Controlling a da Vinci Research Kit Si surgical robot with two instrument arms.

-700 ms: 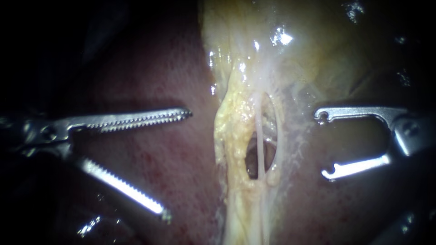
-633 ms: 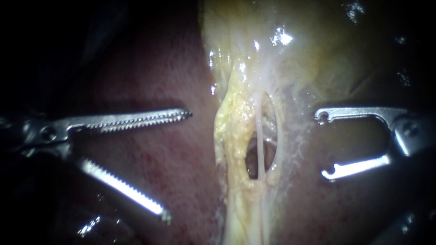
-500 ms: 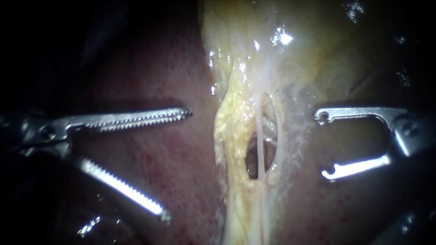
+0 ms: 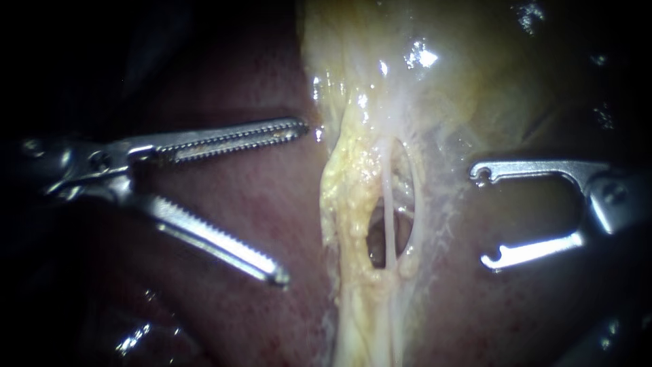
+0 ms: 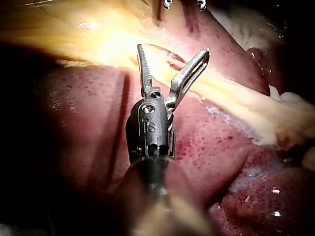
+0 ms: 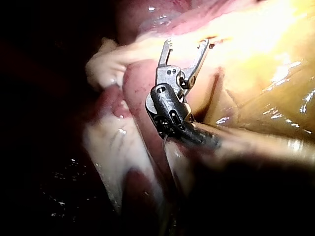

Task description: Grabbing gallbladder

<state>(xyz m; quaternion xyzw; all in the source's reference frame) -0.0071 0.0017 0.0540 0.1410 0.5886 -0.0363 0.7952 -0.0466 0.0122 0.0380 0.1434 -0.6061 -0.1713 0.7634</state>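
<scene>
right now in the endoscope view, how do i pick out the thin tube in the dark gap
Find the pale yellow band of tissue running down the middle over the red liver. Halfway down it has a dark oval gap. The tube is the smooth white thread crossing it lengthwise, unlike the lumpy yellow fat beside it.

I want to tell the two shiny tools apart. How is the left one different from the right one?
The left instrument has long straight jaws lined with little teeth; the right instrument has thin smooth jaws with small hooked tips. The left instrument's jaws spread into a wide V; the right instrument's jaws run nearly side by side. Both have open jaws and hold nothing.
</scene>
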